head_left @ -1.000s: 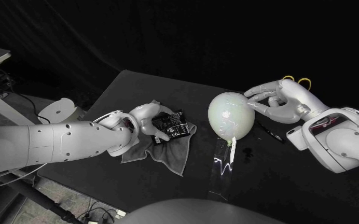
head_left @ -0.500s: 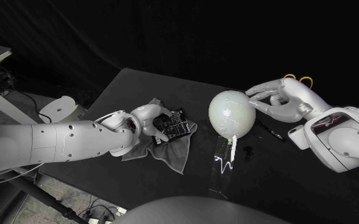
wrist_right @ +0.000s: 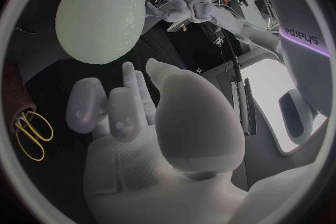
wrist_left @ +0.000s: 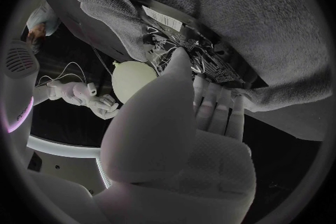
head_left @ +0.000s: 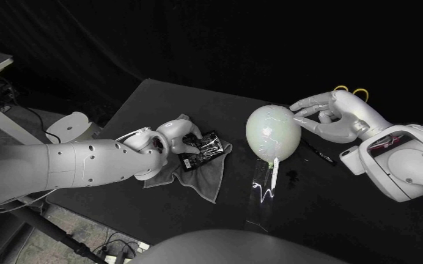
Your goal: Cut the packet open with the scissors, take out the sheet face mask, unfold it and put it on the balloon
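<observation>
The black printed packet (head_left: 202, 150) lies on a grey cloth (head_left: 195, 175) left of centre. My left hand (head_left: 175, 137) is at its far edge, with the thumb on top of the packet (wrist_left: 189, 47) and fingers (wrist_left: 210, 109) along its edge. The pale balloon (head_left: 272, 132) stands at the table's middle. My right hand (head_left: 331, 117) hovers close beside the balloon's right side, fingers loosely bent and holding nothing. In the right wrist view the fingers (wrist_right: 129, 106) stay short of the balloon (wrist_right: 98, 11). Yellow-handled scissors (head_left: 353, 94) lie behind the right hand.
A thin dark stick-like object (head_left: 319, 154) lies on the black table (head_left: 176, 102) right of the balloon. A pale strip (head_left: 269, 181) runs down from the balloon's base. The table's left edge slants close past the cloth.
The left hand has turned and the packet has dropped from a raised tilt to lie flatter on the cloth. The right hand has stayed still beside the balloon.
</observation>
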Action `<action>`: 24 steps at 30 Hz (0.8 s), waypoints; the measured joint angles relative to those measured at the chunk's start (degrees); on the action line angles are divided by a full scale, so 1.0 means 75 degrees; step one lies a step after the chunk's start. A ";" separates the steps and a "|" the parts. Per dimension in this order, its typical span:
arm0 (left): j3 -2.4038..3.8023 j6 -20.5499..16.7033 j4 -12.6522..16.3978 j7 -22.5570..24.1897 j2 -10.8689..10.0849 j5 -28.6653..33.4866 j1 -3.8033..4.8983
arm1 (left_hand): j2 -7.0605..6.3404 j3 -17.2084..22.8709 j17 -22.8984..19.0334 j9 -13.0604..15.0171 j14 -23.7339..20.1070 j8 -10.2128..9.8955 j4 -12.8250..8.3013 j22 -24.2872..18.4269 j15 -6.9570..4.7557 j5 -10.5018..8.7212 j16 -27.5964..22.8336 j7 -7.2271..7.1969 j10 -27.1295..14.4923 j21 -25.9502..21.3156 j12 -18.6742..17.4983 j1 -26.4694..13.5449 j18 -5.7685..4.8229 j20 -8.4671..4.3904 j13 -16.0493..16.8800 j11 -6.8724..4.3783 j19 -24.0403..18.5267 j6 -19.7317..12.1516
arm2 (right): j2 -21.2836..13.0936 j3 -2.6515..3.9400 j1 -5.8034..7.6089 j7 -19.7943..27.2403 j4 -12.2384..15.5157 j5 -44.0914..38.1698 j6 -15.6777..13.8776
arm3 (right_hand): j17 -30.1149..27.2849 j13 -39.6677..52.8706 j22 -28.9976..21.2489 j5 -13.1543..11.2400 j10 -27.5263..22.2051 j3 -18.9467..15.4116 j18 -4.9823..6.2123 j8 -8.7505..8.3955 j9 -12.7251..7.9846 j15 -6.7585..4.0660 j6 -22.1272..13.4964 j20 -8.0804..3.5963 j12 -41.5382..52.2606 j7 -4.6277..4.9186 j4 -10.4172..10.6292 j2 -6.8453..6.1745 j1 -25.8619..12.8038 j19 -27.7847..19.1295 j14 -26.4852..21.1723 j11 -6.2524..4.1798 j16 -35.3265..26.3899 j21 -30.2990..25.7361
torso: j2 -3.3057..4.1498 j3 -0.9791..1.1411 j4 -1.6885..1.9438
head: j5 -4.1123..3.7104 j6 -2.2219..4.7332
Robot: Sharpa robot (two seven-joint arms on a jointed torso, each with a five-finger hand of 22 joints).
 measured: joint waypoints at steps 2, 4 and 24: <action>0.0001 -0.0052 -0.0053 0.0055 0.0025 -0.0026 -0.0009 | 0.0109 0.0125 0.0006 0.0009 0.0135 0.0054 0.0016 0.0000 -0.0027 -0.0011 0.0031 0.0039 0.0109 0.0000 0.0001 0.0109 0.0056 -0.0008 0.0002 -0.0053 0.0065 0.0120 | -0.0005 0.0000 0.0000 0.0000 0.0005 0.0000 0.0000 | 0.0003 0.0000 -0.0002 0.0000 0.0000 0.0000 0.0000 0.0000 0.0000 0.0000 0.0000 0.0000 0.0000 0.0000 0.0000 0.0000 0.0000 0.0000 0.0000 0.0000 0.0000 0.0000 | 0.0000 -0.0001 0.0001 | -0.0001 -0.0008; 0.0001 -0.0086 -0.0086 0.0103 0.0037 -0.0044 -0.0017 | 0.0188 0.0177 0.0020 0.0009 0.0235 0.0058 0.0068 0.0000 -0.0061 -0.0014 0.0042 0.0006 0.0168 0.0026 0.0001 0.0188 0.0055 -0.0009 0.0002 -0.0064 0.0064 0.0202 | -0.0011 0.0000 0.0000 0.0000 0.0009 0.0000 0.0000 | 0.0003 0.0000 -0.0002 0.0000 0.0000 0.0000 0.0000 0.0000 0.0000 0.0000 0.0001 0.0000 0.0000 -0.0001 0.0000 0.0000 0.0000 0.0000 0.0000 0.0000 0.0000 0.0000 | 0.0000 -0.0001 0.0002 | -0.0006 -0.0012; -0.0011 -0.0351 -0.0246 0.0606 0.0057 -0.0069 -0.0048 | 0.0582 0.1857 0.0134 -0.0028 0.1392 0.0456 -0.0024 0.0142 -0.0299 -0.0015 0.0350 -0.0322 0.1291 0.0413 -0.0042 0.0660 0.0172 -0.0005 -0.0005 -0.0305 0.1415 0.1376 | -0.0042 0.0000 0.0000 0.0003 0.0028 0.0000 -0.0002 | 0.0011 -0.0001 0.0004 0.0000 0.0000 0.0022 0.0000 0.0000 -0.0003 0.0000 -0.0015 0.0000 0.0000 0.0014 -0.0023 0.0000 0.0000 0.0000 0.0000 0.0000 0.0000 0.0000 | 0.0000 0.0001 0.0004 | -0.0026 0.0015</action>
